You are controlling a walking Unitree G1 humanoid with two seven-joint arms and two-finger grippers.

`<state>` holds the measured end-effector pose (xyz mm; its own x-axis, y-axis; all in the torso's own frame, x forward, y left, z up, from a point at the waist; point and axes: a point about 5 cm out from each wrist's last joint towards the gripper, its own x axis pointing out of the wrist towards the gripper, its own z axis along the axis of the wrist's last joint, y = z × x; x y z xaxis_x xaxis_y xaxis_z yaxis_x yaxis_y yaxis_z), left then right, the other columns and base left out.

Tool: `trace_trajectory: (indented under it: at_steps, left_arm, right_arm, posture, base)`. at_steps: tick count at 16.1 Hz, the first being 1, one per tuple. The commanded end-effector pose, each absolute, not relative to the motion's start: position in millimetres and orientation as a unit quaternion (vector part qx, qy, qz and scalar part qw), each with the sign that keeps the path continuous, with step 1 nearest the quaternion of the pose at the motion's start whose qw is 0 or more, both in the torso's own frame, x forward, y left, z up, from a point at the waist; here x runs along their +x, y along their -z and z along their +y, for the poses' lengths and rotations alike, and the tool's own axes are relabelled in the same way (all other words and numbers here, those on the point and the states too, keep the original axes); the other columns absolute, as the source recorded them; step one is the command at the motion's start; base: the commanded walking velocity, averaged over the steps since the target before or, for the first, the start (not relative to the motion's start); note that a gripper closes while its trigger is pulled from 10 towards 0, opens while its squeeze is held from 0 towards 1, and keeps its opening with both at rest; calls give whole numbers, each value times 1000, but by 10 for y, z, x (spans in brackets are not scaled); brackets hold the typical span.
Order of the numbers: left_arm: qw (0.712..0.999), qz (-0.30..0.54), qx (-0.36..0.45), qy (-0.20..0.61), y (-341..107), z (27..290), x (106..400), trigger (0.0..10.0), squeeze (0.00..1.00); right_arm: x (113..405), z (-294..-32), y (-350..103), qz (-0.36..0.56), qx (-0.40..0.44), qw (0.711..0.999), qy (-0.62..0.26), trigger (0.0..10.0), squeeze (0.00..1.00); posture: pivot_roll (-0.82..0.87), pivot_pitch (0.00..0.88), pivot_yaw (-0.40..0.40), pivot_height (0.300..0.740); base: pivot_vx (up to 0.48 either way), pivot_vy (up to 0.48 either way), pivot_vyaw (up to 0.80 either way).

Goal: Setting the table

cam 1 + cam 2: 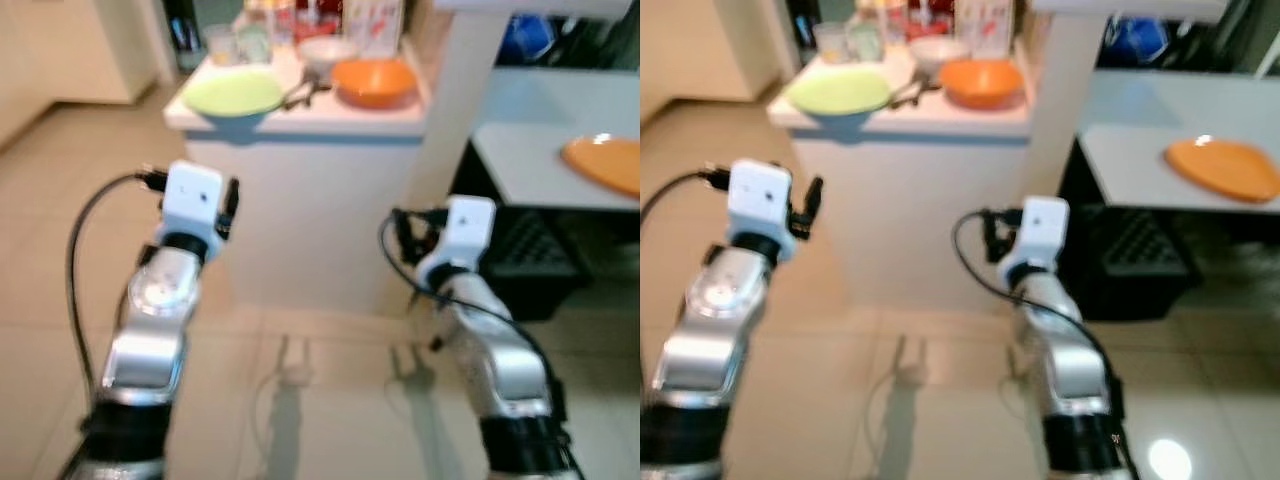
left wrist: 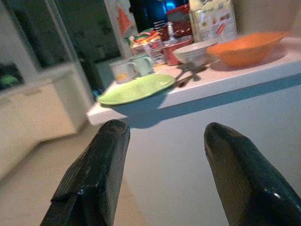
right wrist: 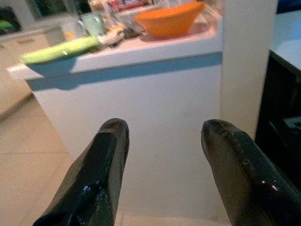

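Note:
A white counter point(image 1: 300, 125) stands ahead of me. On it lie a light green plate point(image 1: 235, 95), an orange bowl point(image 1: 374, 82), a white bowl point(image 1: 326, 50) and some dark cutlery point(image 1: 302, 92). An orange plate point(image 1: 608, 163) rests on the grey table point(image 1: 540, 170) at the right. Both arms are raised in front of the counter's white side, below its top. My left gripper point(image 2: 162, 136) is open and holds nothing. My right gripper point(image 3: 162, 132) is open too, with nothing between its fingers.
Two mugs point(image 2: 131, 68), packets and boxes point(image 2: 211, 19) crowd the back of the counter. A white pillar point(image 1: 450, 110) rises between counter and table. A black crate point(image 1: 535, 250) sits under the table. Pale tiled floor point(image 1: 300, 400) spreads below my arms, with cream cabinets point(image 1: 60, 50) at the left.

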<state>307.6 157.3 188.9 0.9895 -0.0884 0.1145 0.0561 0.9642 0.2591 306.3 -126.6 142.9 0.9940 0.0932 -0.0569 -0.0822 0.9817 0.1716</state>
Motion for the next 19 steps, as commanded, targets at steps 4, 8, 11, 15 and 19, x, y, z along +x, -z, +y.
trace_trajectory:
  at_steps: [4, 8, 11, 15, 19]
  left_arm:
    - [988, -78, 127, 33, -1964, 1602, 3078, 10000, 0]
    - [988, -87, 122, 35, -1997, 1584, 3075, 10000, 0]
    - [988, -89, 122, 34, -2007, 1593, 3080, 10000, 0]
    - [988, -85, 123, 34, -1990, 1591, 3075, 10000, 0]
    - [988, -84, 124, 34, -1988, 1595, 3080, 10000, 0]
  right_arm:
    - [3113, -1220, -1541, 6, 76, 995, -57, 10000, 0]
    - [3169, -1213, -1656, -19, 61, 996, -56, 10000, 0]
    - [3181, -1215, -1658, -20, 60, 996, -57, 10000, 0]
    - [3182, -1214, -1655, -19, 68, 996, -62, 10000, 0]
    - [3186, -1218, -1668, -22, 75, 995, -63, 10000, 0]
  posture:
    - [34, 0, -2, 740]
    - [36, 0, -10, 740]
    - [36, 0, -10, 740]
    - [30, 0, -7, 740]
    - [30, 0, -7, 740]
  base:
    - [0, 0, 0]
    - [233, 0, 106]
    - [342, 0, 454]
    - [348, 0, 0]
    - [345, 0, 0]
